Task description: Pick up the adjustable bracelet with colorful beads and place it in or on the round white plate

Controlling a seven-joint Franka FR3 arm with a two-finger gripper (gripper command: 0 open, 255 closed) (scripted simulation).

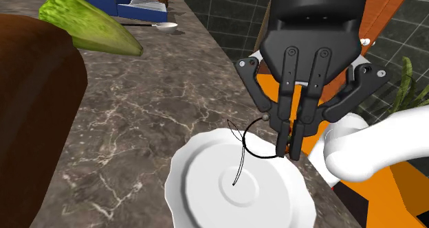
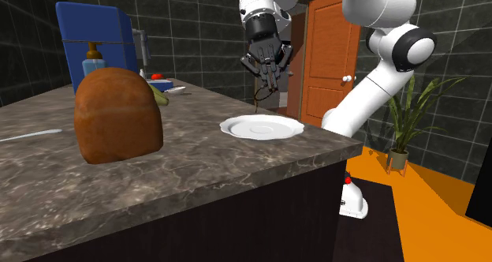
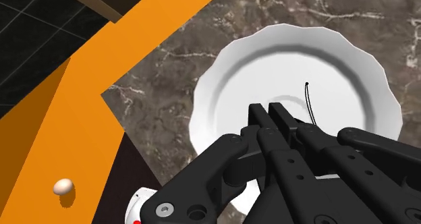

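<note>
My black gripper point(image 1: 291, 150) hangs over the far-right rim of the round white plate point(image 1: 206, 192), shut on the bracelet point(image 1: 256, 139). The bracelet is a thin dark cord loop with a small bead near its top, and its loose cord ends dangle down toward the plate's centre. From the second exterior view the gripper point(image 2: 266, 89) hovers a little above the plate point(image 2: 292, 127), the cord point(image 2: 257, 105) trailing below it. Seen from the wrist, the fingers point(image 3: 268, 115) meet over the plate point(image 3: 351, 61) and one cord end point(image 3: 309, 102) hangs past them.
The plate sits near the marble counter's point(image 1: 158, 96) corner edge, orange floor point(image 3: 61, 142) below. A brown loaf point(image 2: 117, 114) and a green vegetable point(image 1: 86, 24) lie further along. A spoon point(image 1: 155, 26), blue box point(image 2: 91, 35) and soap bottle point(image 2: 93, 61) stand at the far end.
</note>
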